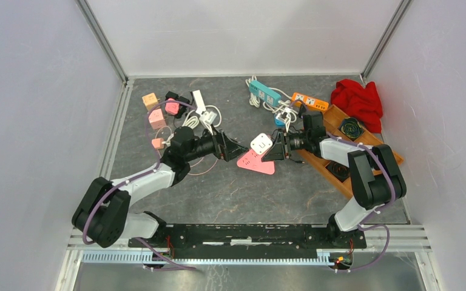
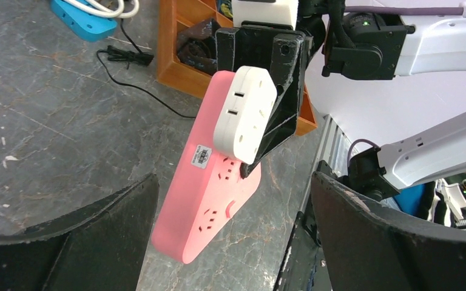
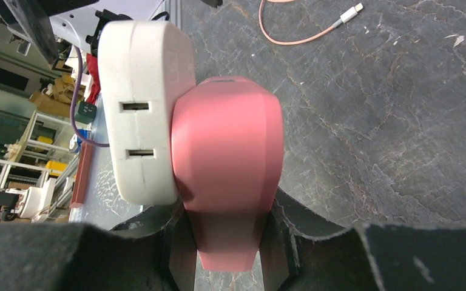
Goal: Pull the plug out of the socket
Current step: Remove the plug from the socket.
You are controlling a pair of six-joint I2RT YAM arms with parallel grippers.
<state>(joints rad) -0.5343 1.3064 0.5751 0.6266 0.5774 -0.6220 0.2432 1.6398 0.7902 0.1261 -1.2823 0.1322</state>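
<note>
mid-table, the right gripper [image 1: 277, 148] clamps the far end of the tilted pink socket block [image 1: 253, 163], with the white plug [image 1: 261, 143] seated in it. the left gripper [image 1: 239, 151], jaws spread wide, faces it from the left. next it likely must close on the plug and pull.

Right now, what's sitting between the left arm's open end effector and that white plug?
Nothing. In the left wrist view the left end effector faces the white plug on the pink socket unobstructed; only grey table shows beneath.
</note>
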